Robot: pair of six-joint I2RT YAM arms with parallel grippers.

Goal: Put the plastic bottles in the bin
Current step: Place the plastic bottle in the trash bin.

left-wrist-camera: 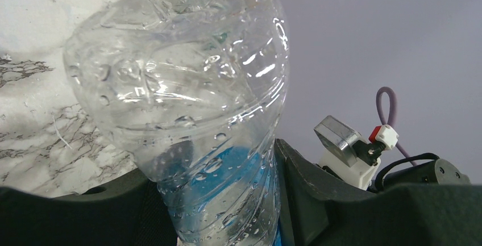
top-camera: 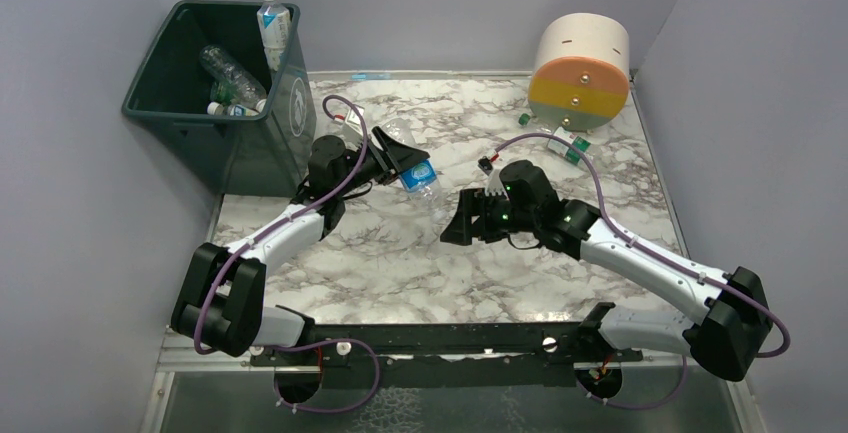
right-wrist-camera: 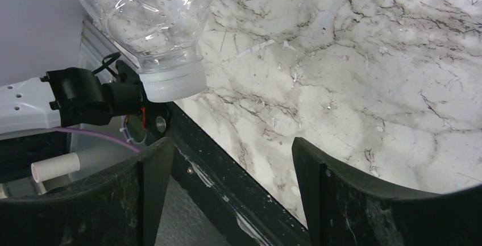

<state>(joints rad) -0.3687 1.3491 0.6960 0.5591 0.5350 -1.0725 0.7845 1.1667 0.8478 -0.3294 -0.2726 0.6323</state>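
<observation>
Three bottles at least lie inside the dark green bin (top-camera: 150, 61): a white-capped one (top-camera: 272, 23) propped in the far right corner and standing above the rim, a clear one (top-camera: 232, 75) on its side, and a third (top-camera: 228, 108) low against the near wall.

One more is in transit. The left gripper (top-camera: 400, 158) is clamped on a clear bottle with a blue label (top-camera: 418, 175), held off the marble table (top-camera: 400, 263) just right of the bin; the left wrist view shows its ribbed body (left-wrist-camera: 187, 87) filling the space between the fingers.

The right gripper (top-camera: 462, 225) stands with jaws apart and nothing between them (right-wrist-camera: 227, 172), low over the table's centre and close to the held bottle.

Outstanding: one small green-capped bottle (top-camera: 523, 118) (top-camera: 572, 150) at the foot of the cream, orange and yellow cylinder (top-camera: 582, 68). Others may be hidden; this cannot be confirmed.

Clearance, as judged: the bin rim sits above table level, so the held bottle must be lifted over its right edge while avoiding the propped bottle. Walls close in on the left, rear and right. Open marble lies between the arms toward the near edge.
</observation>
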